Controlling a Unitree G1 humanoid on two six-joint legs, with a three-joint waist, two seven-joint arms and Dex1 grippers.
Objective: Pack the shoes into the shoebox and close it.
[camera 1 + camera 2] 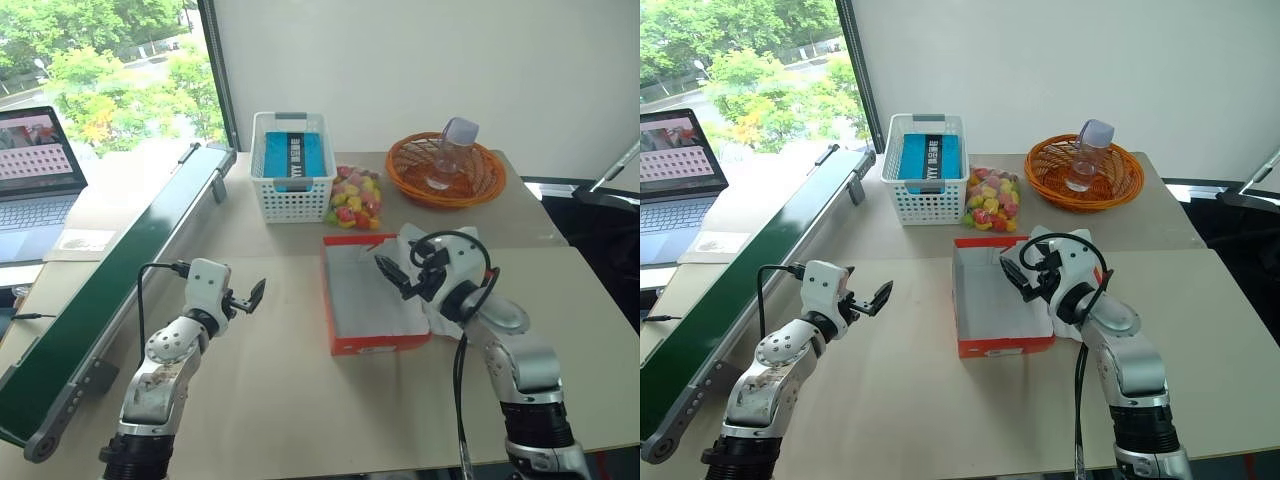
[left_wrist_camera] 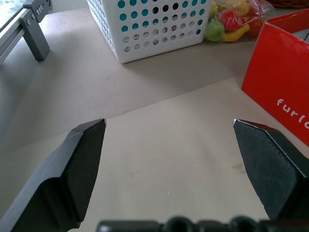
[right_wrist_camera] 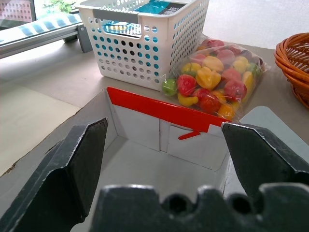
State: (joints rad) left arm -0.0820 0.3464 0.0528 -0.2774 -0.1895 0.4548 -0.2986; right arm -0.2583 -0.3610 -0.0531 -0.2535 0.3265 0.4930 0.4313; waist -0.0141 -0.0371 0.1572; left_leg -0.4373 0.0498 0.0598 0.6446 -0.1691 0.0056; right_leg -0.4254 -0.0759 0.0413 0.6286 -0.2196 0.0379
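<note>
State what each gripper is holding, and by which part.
Nothing is held. The left gripper is open over bare table; the right gripper is open above the open shoebox.

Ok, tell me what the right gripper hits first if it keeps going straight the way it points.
Probably the far inner wall of the open shoebox: the right gripper hovers over the box, aimed at that wall. Depth is uncertain.

Near right corner of the shoebox [image 1: 985, 300] floor masked by the right gripper [image 1: 1025, 277]. Lid hidden behind that arm, just a pale flap showing. Laptop [image 1: 30, 185] cropped at the frame's left edge. Lettering on the blue item in the white basket [image 1: 925, 205] too small to read.
</note>
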